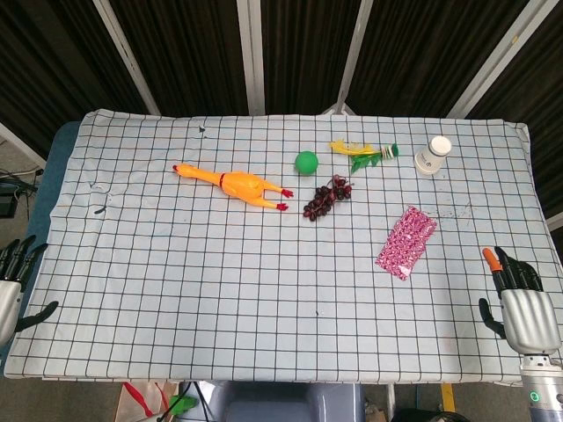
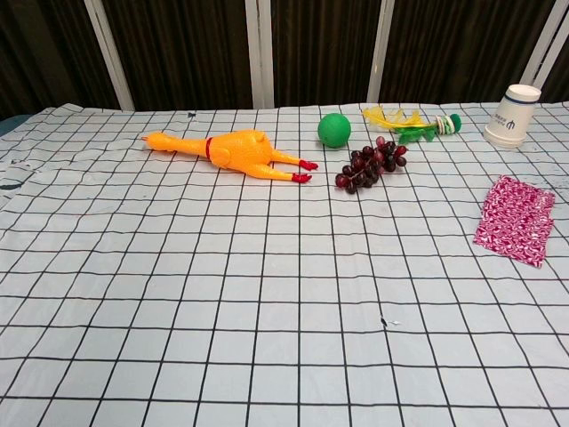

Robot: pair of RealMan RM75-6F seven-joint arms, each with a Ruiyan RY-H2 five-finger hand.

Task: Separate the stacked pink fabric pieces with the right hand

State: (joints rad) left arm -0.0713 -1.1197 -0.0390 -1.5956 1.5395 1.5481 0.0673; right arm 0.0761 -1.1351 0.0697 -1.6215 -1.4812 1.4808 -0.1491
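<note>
The stacked pink fabric pieces (image 1: 405, 242) lie flat on the checked cloth at the right of the table, one patterned rectangle to the eye; the chest view shows the pink fabric (image 2: 516, 220) near its right edge. My right hand (image 1: 526, 307) hovers at the table's front right corner, fingers apart and holding nothing, well short of the fabric. At the far left edge my left hand (image 1: 16, 281) is off the table, fingers spread and empty. Neither hand appears in the chest view.
A yellow rubber chicken (image 1: 236, 185) lies left of centre. A green ball (image 1: 306, 162), dark grapes (image 1: 326, 199) and a yellow-green toy (image 1: 362, 153) sit behind the fabric. An upturned white cup (image 1: 433, 155) stands at the back right.
</note>
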